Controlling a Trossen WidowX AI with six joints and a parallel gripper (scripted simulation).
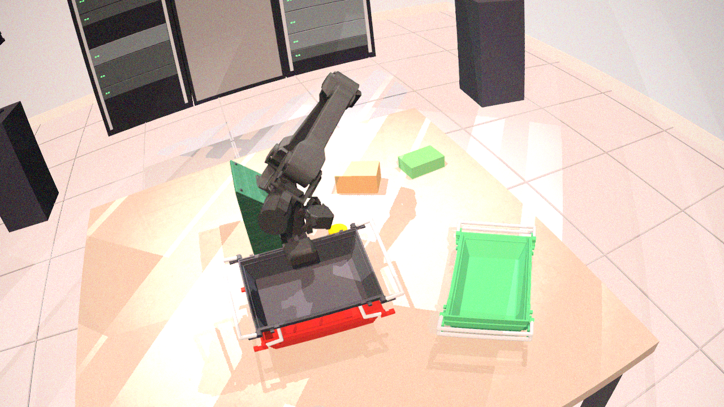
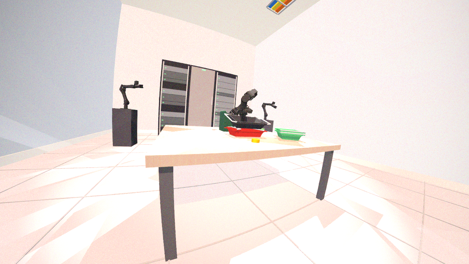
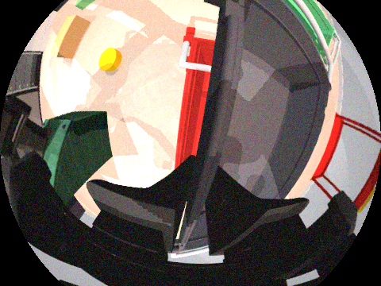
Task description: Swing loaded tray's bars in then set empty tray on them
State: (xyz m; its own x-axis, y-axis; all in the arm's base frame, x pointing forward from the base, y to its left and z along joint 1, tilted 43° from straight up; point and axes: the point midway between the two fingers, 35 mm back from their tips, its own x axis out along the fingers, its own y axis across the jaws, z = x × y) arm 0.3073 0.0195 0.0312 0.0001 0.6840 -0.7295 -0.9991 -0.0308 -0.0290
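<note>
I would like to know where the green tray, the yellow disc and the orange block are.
Green tray (image 1: 490, 276) (image 2: 290, 135) (image 3: 326, 29): top, exterior, wrist; floor, outer side, side wall.
Yellow disc (image 2: 255, 140) (image 3: 108, 60): exterior, wrist; side, flat face.
Orange block (image 1: 357, 183): top; front face.

And the arm bends at its joints, reaching down toward six o'clock; its gripper points downward, fingers clamped shut on a wall!

Top view, landmark lower tray on counter | above: upper tray | right: side tray | behind: disc, then box | behind-right: block, farther right than box | behind-left: panel
</note>
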